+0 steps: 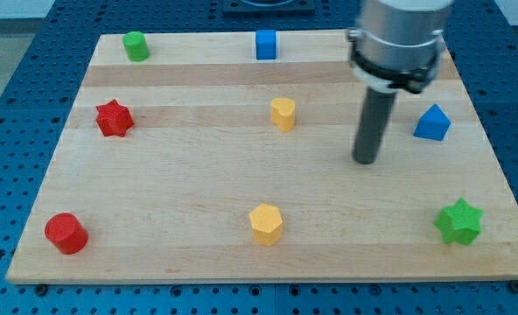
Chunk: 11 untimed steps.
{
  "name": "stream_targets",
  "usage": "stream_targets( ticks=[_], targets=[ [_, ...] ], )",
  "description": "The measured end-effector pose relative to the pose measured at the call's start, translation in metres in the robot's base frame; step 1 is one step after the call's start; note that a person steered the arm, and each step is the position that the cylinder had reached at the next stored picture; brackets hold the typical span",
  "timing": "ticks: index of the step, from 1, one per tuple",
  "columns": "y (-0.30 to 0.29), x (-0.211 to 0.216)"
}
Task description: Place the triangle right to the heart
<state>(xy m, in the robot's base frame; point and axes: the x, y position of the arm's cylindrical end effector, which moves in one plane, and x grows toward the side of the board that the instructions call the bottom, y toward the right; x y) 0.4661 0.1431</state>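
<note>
The blue triangle block (431, 122) sits near the board's right edge. The yellow heart block (283, 114) sits in the middle of the board, toward the view's top. My tip (365, 160) rests on the board between them, left of the triangle and a little below it, apart from both. The rod rises from the tip to the arm's silver cylinder at the view's top.
On the wooden board (180, 192) also sit a green cylinder (136, 45) at top left, a blue cube (266, 44) at top middle, a red star (114, 118), a red cylinder (66, 233), a yellow hexagon (266, 224) and a green star (458, 220).
</note>
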Motion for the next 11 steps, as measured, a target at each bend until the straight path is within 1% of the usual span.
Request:
stream_targets(
  ticks=[2, 3, 5, 6, 7, 9, 10, 11],
  targets=[
    [0.113, -0.001],
    [0.13, -0.016],
    [0.125, -0.047],
    [0.107, -0.055],
    [0.082, -0.055],
    [0.048, -0.041],
    [0.031, -0.024],
    [0.01, -0.02]
  ],
)
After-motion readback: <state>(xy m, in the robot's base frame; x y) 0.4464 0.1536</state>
